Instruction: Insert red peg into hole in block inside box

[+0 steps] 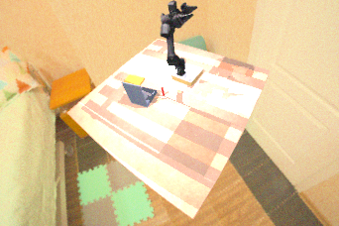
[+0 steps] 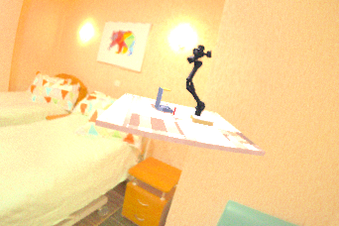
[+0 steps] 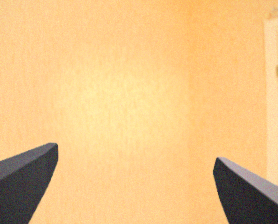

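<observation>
The red peg [image 1: 163,91] [image 2: 174,111] stands upright on the table, just beyond the open side of the box. The box shows a blue-grey wall [image 1: 135,95] [image 2: 159,98] and a low floor part toward the peg. The yellow roof [image 1: 134,79] [image 2: 167,89] sticks out from the top of the wall. The block and its hole are too small to make out. My gripper [image 1: 193,11] [image 2: 209,55] [image 3: 137,158] is open and empty, high above the table and far from peg and box. The wrist view shows only its two fingers against a bare wall.
The arm stands on a pale base plate [image 1: 184,80] [image 2: 202,122] on the patterned table [image 1: 190,145] [image 2: 149,124]. The base is on the peg's side of the box. An orange bedside cabinet [image 1: 71,87] [image 2: 149,197] and a bed are beyond the table edge.
</observation>
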Robot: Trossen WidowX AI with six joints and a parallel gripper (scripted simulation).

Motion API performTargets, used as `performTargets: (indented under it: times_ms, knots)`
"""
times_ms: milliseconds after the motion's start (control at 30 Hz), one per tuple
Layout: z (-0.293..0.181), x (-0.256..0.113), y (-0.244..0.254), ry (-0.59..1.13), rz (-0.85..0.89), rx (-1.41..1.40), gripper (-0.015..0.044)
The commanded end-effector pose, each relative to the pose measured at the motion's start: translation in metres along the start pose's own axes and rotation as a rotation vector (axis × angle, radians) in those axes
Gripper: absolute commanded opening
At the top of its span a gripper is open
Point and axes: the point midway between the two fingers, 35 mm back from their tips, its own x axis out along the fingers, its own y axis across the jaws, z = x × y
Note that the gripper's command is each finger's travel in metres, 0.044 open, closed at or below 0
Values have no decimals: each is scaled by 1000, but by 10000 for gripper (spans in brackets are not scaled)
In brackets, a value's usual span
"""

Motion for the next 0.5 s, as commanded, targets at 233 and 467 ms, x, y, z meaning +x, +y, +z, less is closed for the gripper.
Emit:
performTargets:
  times_ms: [233,467]
  knots:
    - [8,9,44,-66,108,116,440]
    - [13,12,75,-120,203,206,440]
